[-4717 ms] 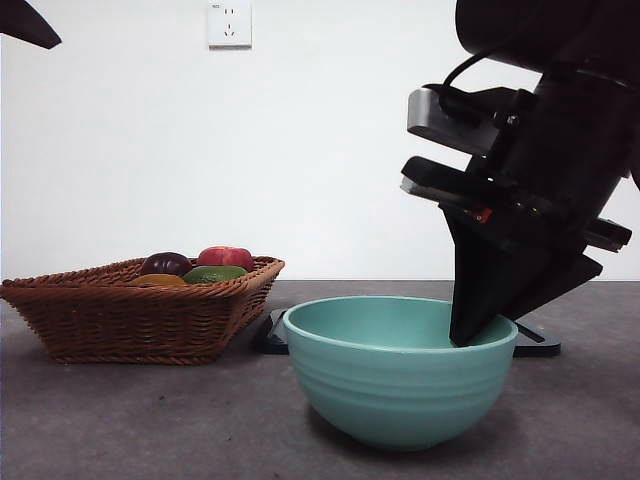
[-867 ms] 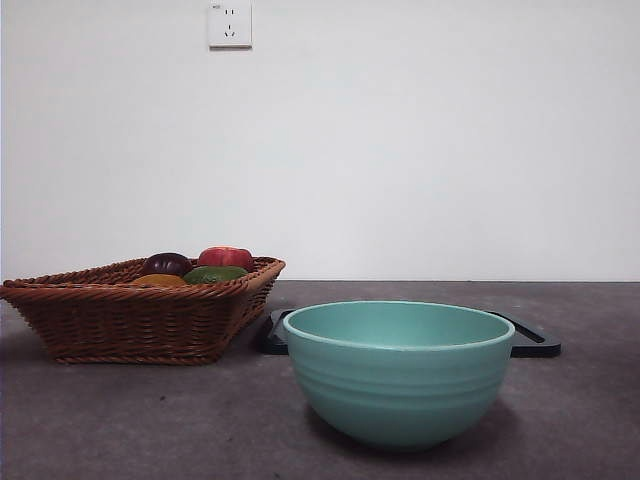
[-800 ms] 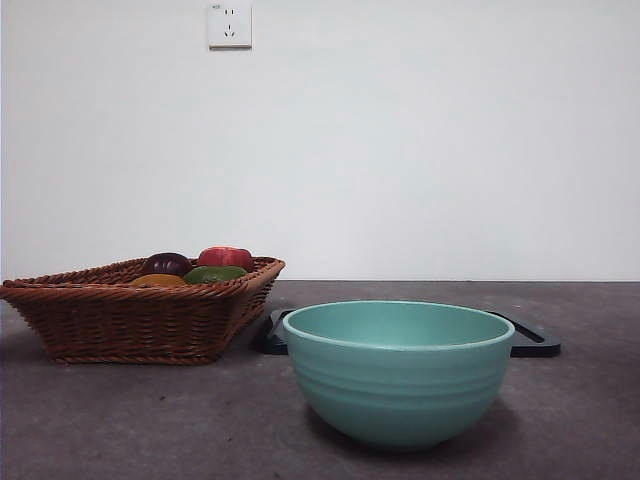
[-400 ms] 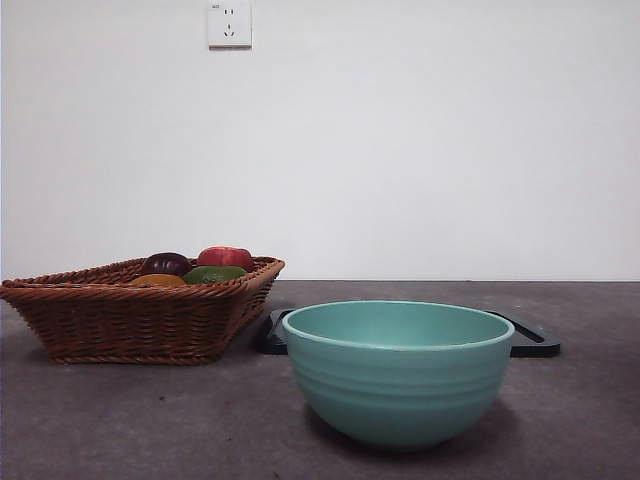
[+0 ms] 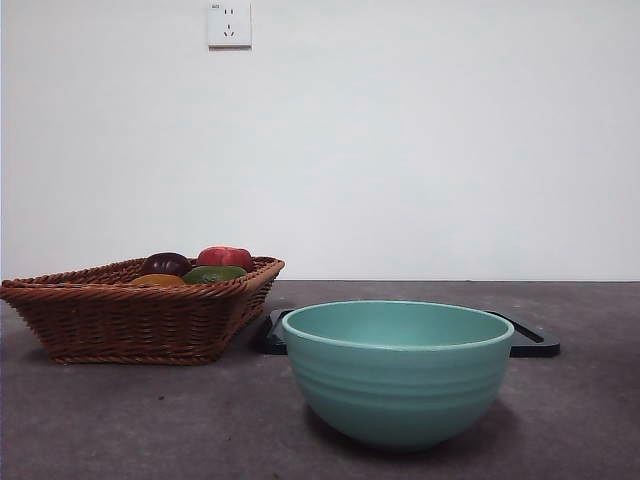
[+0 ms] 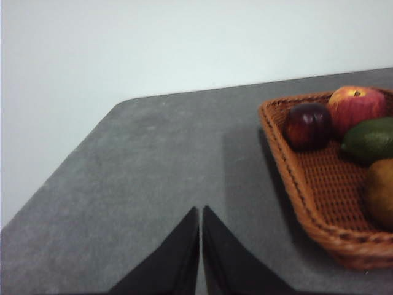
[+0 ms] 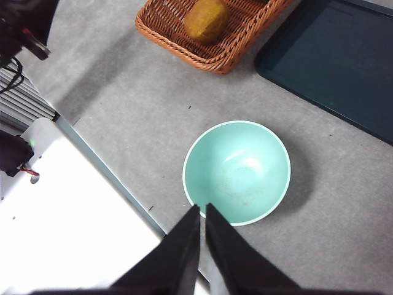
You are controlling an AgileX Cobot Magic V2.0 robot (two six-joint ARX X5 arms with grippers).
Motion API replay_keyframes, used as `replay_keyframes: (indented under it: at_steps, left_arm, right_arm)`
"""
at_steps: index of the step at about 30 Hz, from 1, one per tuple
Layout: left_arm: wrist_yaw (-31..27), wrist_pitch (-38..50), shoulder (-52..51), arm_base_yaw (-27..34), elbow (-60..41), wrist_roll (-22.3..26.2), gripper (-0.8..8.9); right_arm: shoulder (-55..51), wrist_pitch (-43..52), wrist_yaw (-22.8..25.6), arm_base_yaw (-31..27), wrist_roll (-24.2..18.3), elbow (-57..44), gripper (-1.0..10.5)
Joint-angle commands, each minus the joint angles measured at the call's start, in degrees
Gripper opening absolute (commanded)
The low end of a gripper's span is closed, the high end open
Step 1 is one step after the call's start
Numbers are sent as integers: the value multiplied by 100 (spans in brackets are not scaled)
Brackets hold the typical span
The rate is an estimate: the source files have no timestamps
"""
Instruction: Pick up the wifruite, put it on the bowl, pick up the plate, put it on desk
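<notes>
The bowl [image 5: 398, 372] stands upright and empty on the desk [image 5: 150, 420], near its front edge, with nothing touching it. The wifruite [image 7: 207, 19] lies in the wicker basket [image 5: 130, 318], at the basket's near end beside the green fruit [image 6: 370, 139]; the dark purple fruit [image 6: 307, 125] and a red apple [image 6: 357, 107] sit toward the basket's far end. The basket rests near the desk's left side, apart from the bowl. Behind the bowl a dark flat tray [image 7: 334, 64] — possibly the plate of the task, though that is hard to confirm — lies on the desk, its one edge just beside the basket's corner. The left gripper [image 6: 201, 212] hangs over bare desk near the left corner, its 2 jaws pressed together with only a thin slit between them, holding nothing. The right gripper [image 7: 202, 210] is high above the bowl's near rim, jaws likewise closed on nothing — neither arm shows in the front view.
</notes>
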Motion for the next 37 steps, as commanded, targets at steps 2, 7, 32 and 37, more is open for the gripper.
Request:
replay_keyframes:
  at_steps: [2,7,32,37]
  left_arm:
    - [-39,-74,-85,48,-111,4,8]
    - [-44,-378,-85,48,-136,0,8]
    - [-44,-522,-85,46,-133,-13,8]
    - [-42,-522,-85,46,-133,-15,8]
  right_arm:
    - [44,59,0,52,-66,81,6]
    - [44,68,0,52,-66,81,6]
    - [44,72,0,52,-66,81,6]
    - [44,72,0,52,-66,81,6]
